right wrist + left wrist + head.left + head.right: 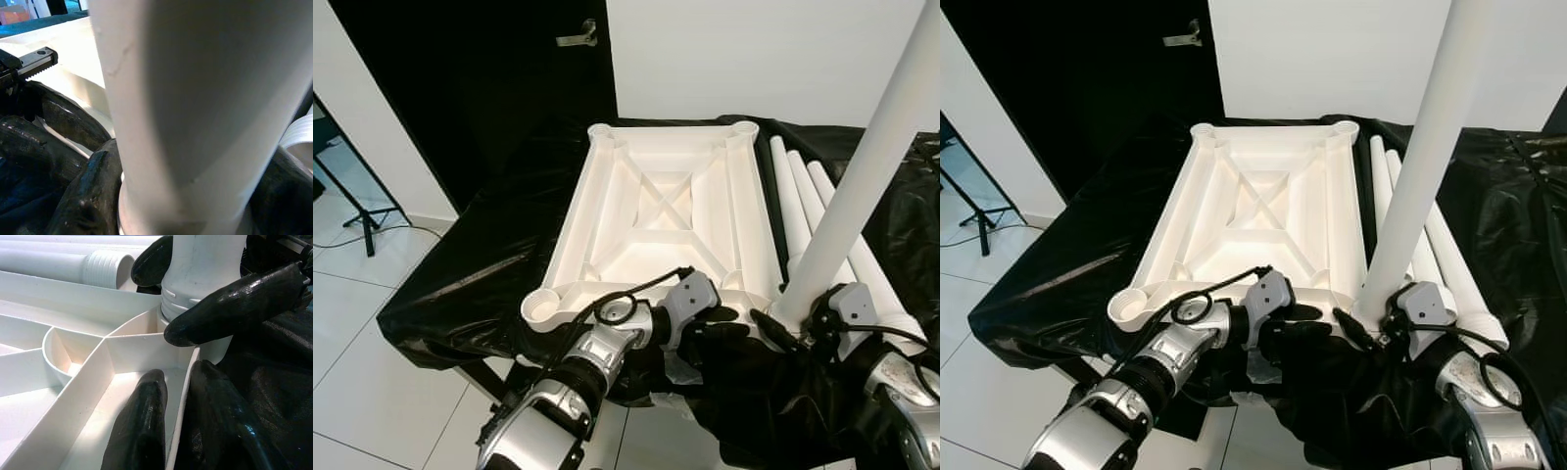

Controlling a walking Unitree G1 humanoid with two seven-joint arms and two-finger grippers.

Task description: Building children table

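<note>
A bench (460, 284) draped in black sheeting carries the white tabletop (661, 211), lying underside up so its corner sockets face upward. Spare legs (798, 196) lie along its right edge. One table leg (862, 166) stands tilted in the near right socket (likely being threaded in). The right tool (790, 323) pinches that leg at its base; the left tool (724, 323) clamps the tabletop's near rim, probably to steady it.

Black sheet (480, 264): draped over the desk, crumpled beneath both hands.
Black door (480, 88): seen beyond the hands, to their left.
Door handle (578, 37): metal.
Tripod stand (357, 211): on tiled floor (372, 382), far left.
</note>
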